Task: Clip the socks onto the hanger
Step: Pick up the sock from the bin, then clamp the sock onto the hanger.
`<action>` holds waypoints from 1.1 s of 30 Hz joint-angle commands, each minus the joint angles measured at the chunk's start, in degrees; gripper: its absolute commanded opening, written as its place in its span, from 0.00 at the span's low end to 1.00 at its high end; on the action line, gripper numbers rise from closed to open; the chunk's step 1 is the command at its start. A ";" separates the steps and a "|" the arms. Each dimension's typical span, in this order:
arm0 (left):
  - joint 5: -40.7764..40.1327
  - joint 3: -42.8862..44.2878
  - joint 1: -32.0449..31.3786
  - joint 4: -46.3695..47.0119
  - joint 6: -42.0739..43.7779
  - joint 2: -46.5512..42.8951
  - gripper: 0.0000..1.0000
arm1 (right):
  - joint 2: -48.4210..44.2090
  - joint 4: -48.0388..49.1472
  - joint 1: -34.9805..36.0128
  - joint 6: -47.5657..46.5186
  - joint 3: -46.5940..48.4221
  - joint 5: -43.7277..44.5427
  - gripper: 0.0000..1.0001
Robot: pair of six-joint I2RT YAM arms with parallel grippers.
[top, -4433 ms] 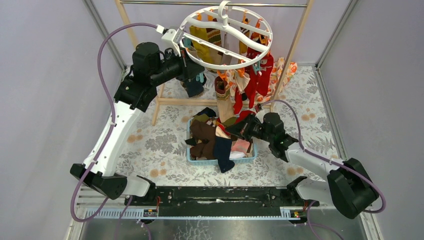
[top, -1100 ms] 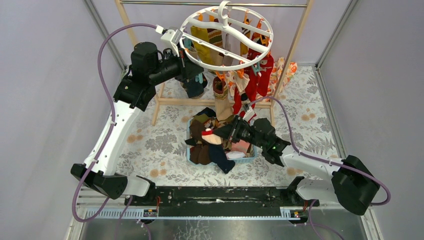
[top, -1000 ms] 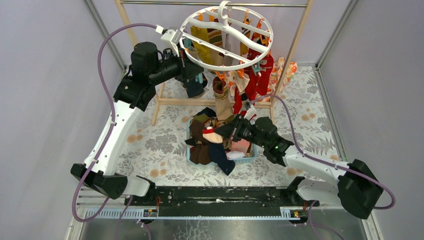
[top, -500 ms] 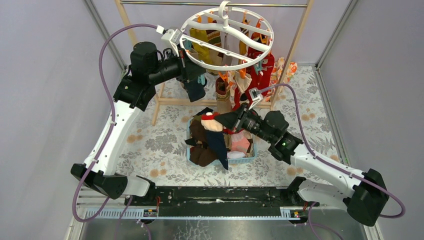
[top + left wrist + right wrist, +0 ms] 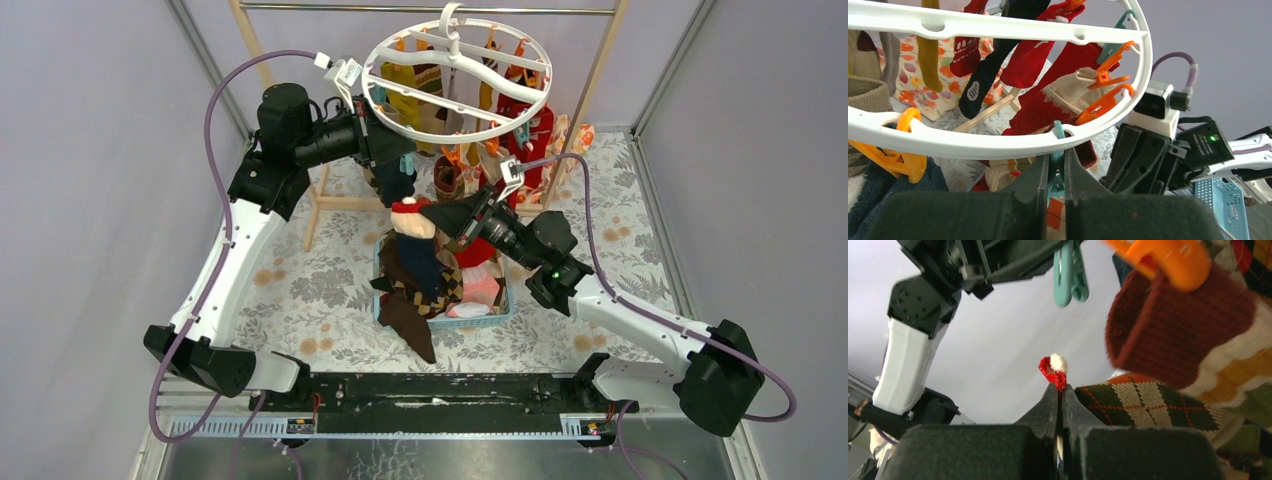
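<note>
The white oval hanger (image 5: 455, 75) hangs from the rod, with several socks clipped on it. My left gripper (image 5: 400, 160) is shut on a teal clip (image 5: 1056, 165) under the hanger's rim (image 5: 998, 145). My right gripper (image 5: 425, 212) is shut on the red-and-cream cuff of a dark navy sock (image 5: 420, 265), which hangs down over the basket. In the right wrist view the cuff (image 5: 1053, 367) sticks up from the gripper (image 5: 1059, 387), just below the teal clip (image 5: 1069, 272). A brown argyle sock (image 5: 1148, 400) lies beside the fingers.
A blue basket (image 5: 490, 318) of loose socks sits on the flower-patterned table (image 5: 620, 190). A wooden-framed rack (image 5: 585, 100) stands behind. A brown-cuffed sock on an orange clip (image 5: 1178, 315) hangs close to the right of the teal clip.
My right gripper has risen from the basket, up and left, lifting the navy sock toward the teal clip. The left gripper has stayed at the clip, dipping slightly.
</note>
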 commanded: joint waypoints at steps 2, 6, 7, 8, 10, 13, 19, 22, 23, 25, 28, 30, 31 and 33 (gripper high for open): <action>7.30 -0.57 0.26 3.69 -1.42 -0.02 0.02 | 1.20 13.50 -3.55 4.06 0.24 -1.22 0.00; 8.15 -0.79 0.48 3.78 -1.55 0.16 0.02 | 2.40 17.50 -4.53 5.93 -0.12 -1.17 0.00; 8.43 -0.83 0.52 3.86 -1.59 0.21 0.02 | 2.89 17.92 -4.57 6.19 0.11 -1.36 0.00; 8.62 -0.89 0.57 3.91 -1.68 0.25 0.02 | 3.32 18.58 -4.55 6.48 0.36 -1.43 0.00; 9.23 -0.94 0.56 3.87 -1.68 0.42 0.01 | 4.05 19.62 -4.68 7.30 0.53 -1.62 0.00; 9.87 -0.94 0.61 3.90 -1.68 0.42 0.01 | 4.65 20.75 -4.77 8.14 0.52 -1.53 0.00; 11.84 -0.46 0.87 3.91 -1.89 0.67 0.01 | 4.58 22.64 -5.41 9.34 -0.63 -0.38 0.00; 12.74 -0.46 0.88 3.96 -2.11 0.91 0.01 | 5.12 24.08 -5.69 10.32 -0.91 0.00 0.00; 12.99 -0.50 0.88 3.98 -2.19 0.95 0.01 | 5.48 24.55 -5.77 10.59 -0.85 -0.05 0.00; 13.58 -0.44 0.87 4.24 -2.54 1.04 0.01 | 6.38 25.73 -5.84 11.55 -0.65 -0.03 0.00; 14.20 -0.42 0.88 4.25 -2.73 1.06 0.01 | 7.80 27.55 -6.03 12.53 -0.23 -0.29 0.00; 14.68 -0.44 0.88 4.31 -2.69 0.95 0.01 | 8.61 27.84 -6.10 12.81 0.26 -0.47 0.00; 14.86 -0.42 0.88 4.38 -2.73 0.84 0.01 | 8.88 28.02 -6.10 12.87 0.48 -0.53 0.00; 15.01 -0.37 0.95 4.39 -2.74 0.87 0.01 | 9.29 28.09 -6.10 12.96 0.67 -0.67 0.00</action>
